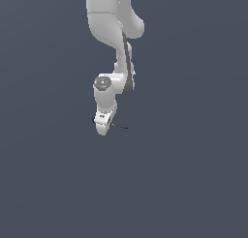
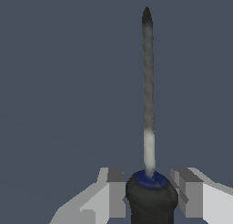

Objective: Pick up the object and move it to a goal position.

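Holding the object (image 2: 148, 127) | gripper (image 2: 150, 191) closed, holding it, fingers flanking its black handle at 3 and 9 o'clock; keep squeezing evenly; shaft points 12 o'clock

Object (image 2: 147, 95) between the jaws, its blob end nearest them.
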Robot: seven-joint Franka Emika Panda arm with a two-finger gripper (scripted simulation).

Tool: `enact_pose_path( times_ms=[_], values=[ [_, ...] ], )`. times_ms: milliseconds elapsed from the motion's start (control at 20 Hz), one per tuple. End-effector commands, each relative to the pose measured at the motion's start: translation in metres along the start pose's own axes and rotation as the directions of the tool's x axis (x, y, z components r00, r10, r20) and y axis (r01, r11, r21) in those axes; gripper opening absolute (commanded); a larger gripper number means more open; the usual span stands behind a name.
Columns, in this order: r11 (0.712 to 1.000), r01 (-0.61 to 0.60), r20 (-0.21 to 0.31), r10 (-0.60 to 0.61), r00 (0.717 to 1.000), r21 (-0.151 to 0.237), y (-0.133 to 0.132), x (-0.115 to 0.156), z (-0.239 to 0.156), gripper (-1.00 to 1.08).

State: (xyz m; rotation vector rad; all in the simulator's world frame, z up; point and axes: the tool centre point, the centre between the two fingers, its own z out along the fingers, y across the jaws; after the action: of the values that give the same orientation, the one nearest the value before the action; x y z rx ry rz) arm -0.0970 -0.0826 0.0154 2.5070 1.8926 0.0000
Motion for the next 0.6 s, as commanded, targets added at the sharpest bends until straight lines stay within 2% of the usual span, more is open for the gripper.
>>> enact_pose_path(
  times_ms=[0,300,550],
  values=[
    [1.0,0.0,0.0,0.0,1.0,0.0,0.0,0.0,0.0,-1.0],
    [1.0,0.0,-0.001,0.0,1.0,0.0,0.009,0.003,-0.009,-1.0],
    [1.0,0.0,-0.001,0.0,1.0,0.0,0.026,0.008,-0.026,-1.0]
  ],
)
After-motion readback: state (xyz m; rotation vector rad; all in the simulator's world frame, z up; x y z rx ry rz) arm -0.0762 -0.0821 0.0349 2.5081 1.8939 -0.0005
